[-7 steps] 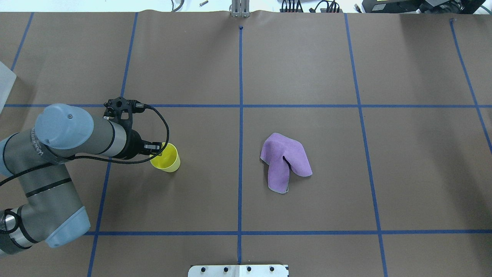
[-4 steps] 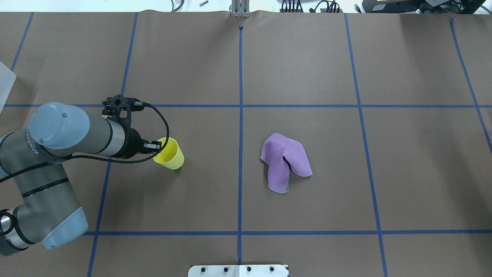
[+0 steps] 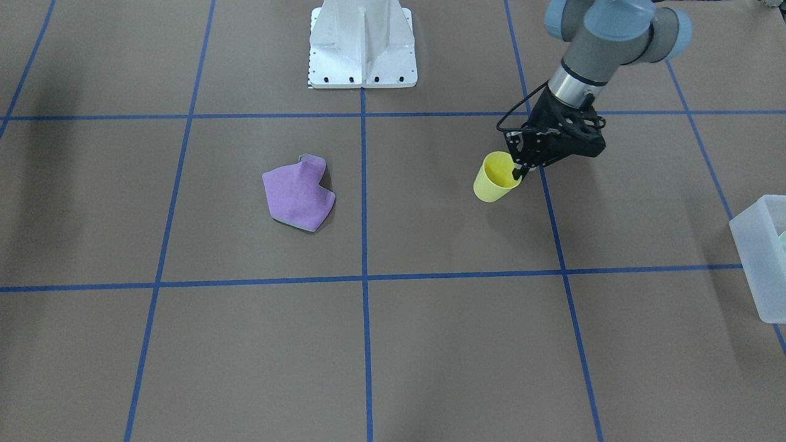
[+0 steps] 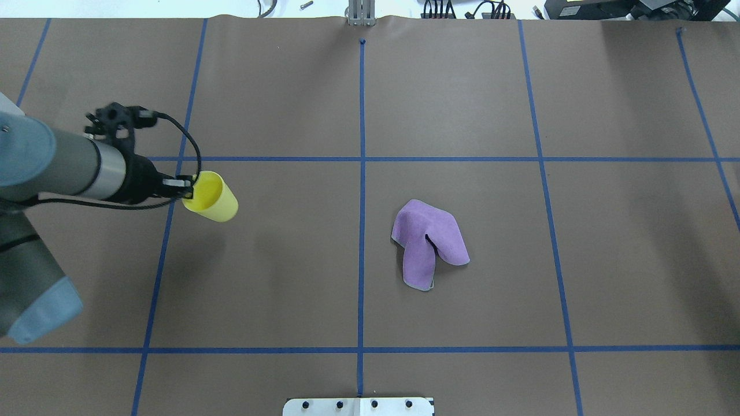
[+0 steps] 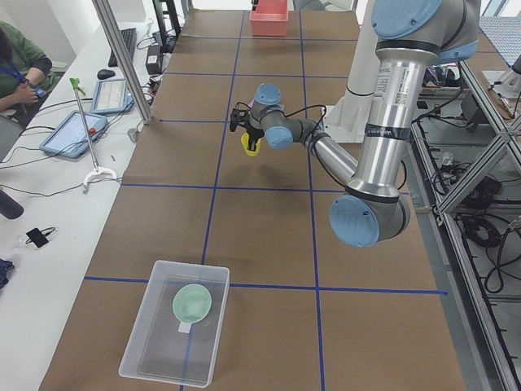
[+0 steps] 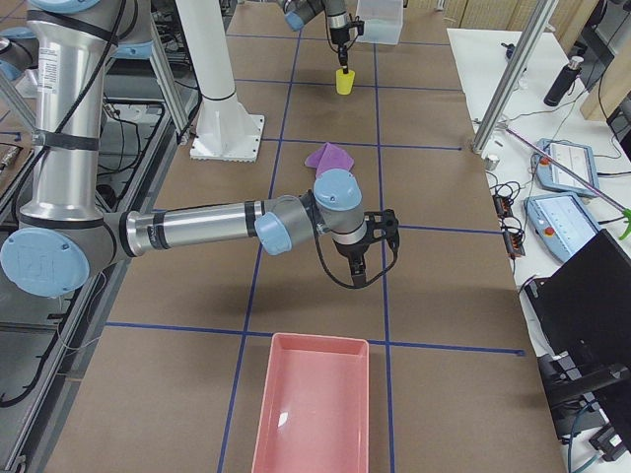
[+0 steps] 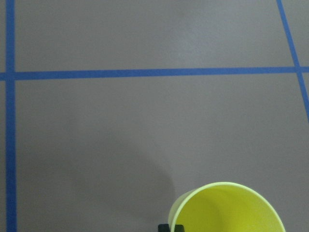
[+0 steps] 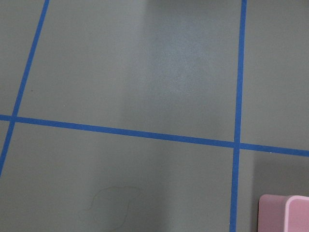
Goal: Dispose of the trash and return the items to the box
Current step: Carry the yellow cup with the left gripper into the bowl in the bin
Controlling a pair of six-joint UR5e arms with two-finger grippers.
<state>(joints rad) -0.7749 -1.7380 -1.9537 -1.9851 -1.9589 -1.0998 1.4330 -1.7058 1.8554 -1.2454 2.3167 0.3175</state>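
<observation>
The yellow cup [image 4: 213, 198] hangs tilted above the table, and its shadow lies on the paper below it. My left gripper [image 4: 188, 188] is shut on the cup's rim, one finger inside and one outside; this also shows in the front-facing view [image 3: 519, 168]. The cup's mouth fills the bottom of the left wrist view [image 7: 227, 209]. The frosted box [image 5: 167, 354] stands at the table's left end with the pale green bowl [image 5: 193, 303] inside. My right gripper [image 6: 360, 264] hovers over bare table in the exterior right view; I cannot tell its state.
A crumpled purple cloth [image 4: 430, 240] lies right of the table's centre line. A pink bin [image 6: 315, 409] stands at the table's right end. The box's wall [image 3: 752, 258] shows at the front-facing view's right edge. The robot's base plate [image 3: 362, 55] is at the near middle.
My left arm has lifted the yellow cup off the table and carried it left and away from the robot, toward the table's left end. The cloth has not moved.
</observation>
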